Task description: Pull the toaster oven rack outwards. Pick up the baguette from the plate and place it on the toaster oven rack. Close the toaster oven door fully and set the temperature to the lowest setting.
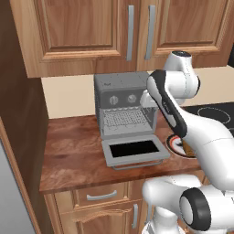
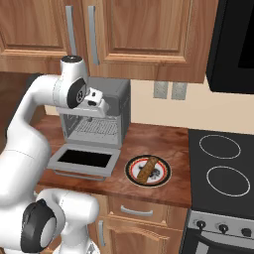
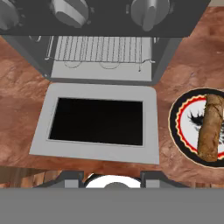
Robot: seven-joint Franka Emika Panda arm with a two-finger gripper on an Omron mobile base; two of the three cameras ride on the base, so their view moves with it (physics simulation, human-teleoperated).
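So the toaster oven [image 1: 125,104] sits on the wooden counter [image 1: 73,155] with its door [image 1: 134,151] dropped all the way down, lying flat out front with the black glass facing up. Inside, the wire rack [image 3: 100,49] is sitting in the cavity and has nothing on it. From the hand view its front edge looks roughly level with the oven mouth, not out over the door.

Just to the right of the door there's the plate [image 2: 133,171], and the baguette [image 2: 148,168] is lying across it at a slant, with one end out over the rim.

The gripper [image 2: 89,118] hangs up in front of the oven's knob panel, above the open door, touching nothing and carrying nothing. How wide it's open I honestly can't tell from these shots.
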